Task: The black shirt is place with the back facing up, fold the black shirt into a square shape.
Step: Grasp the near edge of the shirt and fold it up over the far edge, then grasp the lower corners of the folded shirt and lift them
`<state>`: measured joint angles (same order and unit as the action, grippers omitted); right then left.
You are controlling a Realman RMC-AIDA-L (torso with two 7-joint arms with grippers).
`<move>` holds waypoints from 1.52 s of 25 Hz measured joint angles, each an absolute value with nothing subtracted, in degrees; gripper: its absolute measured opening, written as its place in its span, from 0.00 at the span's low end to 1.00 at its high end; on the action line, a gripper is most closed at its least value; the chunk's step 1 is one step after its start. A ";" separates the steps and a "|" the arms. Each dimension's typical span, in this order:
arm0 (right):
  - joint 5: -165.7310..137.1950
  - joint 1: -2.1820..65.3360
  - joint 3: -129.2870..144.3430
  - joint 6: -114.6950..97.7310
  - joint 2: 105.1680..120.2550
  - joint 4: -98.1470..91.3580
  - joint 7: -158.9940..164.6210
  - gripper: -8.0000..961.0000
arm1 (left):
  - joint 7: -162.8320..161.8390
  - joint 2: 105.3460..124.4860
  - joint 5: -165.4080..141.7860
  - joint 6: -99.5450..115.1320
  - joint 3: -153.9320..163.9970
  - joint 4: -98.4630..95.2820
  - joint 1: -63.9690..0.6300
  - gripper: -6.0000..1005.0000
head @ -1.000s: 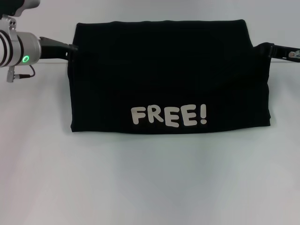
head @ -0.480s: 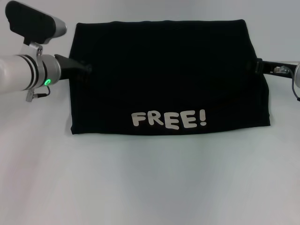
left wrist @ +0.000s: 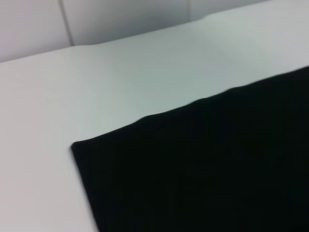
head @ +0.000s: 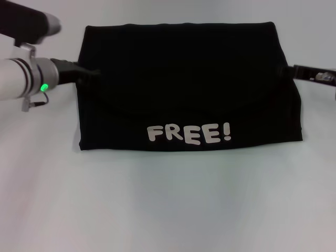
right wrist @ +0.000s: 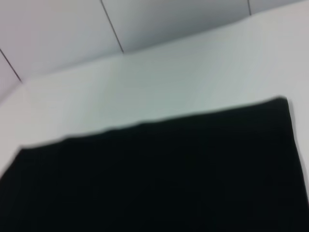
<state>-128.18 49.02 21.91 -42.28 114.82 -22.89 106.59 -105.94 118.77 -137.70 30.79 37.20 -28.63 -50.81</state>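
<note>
Left gripper (head: 93,74): at the shirt's left edge, upper part; dark tip is above the fabric there. Black on black, so cannot tell how far it is spread or whether it has hold of cloth. Silver wrist with a green light behind it.
Black shirt (head: 189,89): lies flat on the surface, folded into a wide band, far edge straight, sides slanting outward toward the near edge. Off-white "FREE!" lettering (head: 189,133) reads upright along the near edge, middle. A soft curved fold line runs above the lettering.
Right gripper (head: 290,71): at the shirt's right edge, upper part, tip above the fabric. Its spread and grasp cannot be told either.
Surface (head: 168,205): plain white, carries the shirt.
Wrist views: the left shows one corner of the shirt (left wrist: 203,169) (right wrist: 159,174), the right two, flat on the white surface, with a pale panelled wall (left wrist: 120,17) behind.
</note>
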 joint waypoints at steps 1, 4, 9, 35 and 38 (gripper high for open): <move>-126.99 48.43 21.97 -43.32 114.88 -24.08 106.63 0.47 | -107.74 118.76 -137.81 31.78 37.49 -30.05 -50.11 0.38; -123.56 46.47 22.15 -48.09 115.03 -27.06 106.65 0.54 | -113.36 118.74 -137.76 38.54 38.24 -36.19 -47.06 0.50; -120.50 43.04 22.17 -57.76 114.40 -29.86 106.23 0.65 | -119.49 119.56 -136.50 53.84 37.92 -47.93 -40.86 0.70; -119.69 40.12 27.54 -73.86 112.20 -33.25 106.66 0.78 | -124.92 119.89 -129.41 67.86 37.94 -45.62 -30.66 0.90; -119.69 40.56 30.25 -73.23 112.57 -33.31 106.56 0.78 | -125.10 119.54 -129.56 67.11 38.02 -42.89 -31.91 0.90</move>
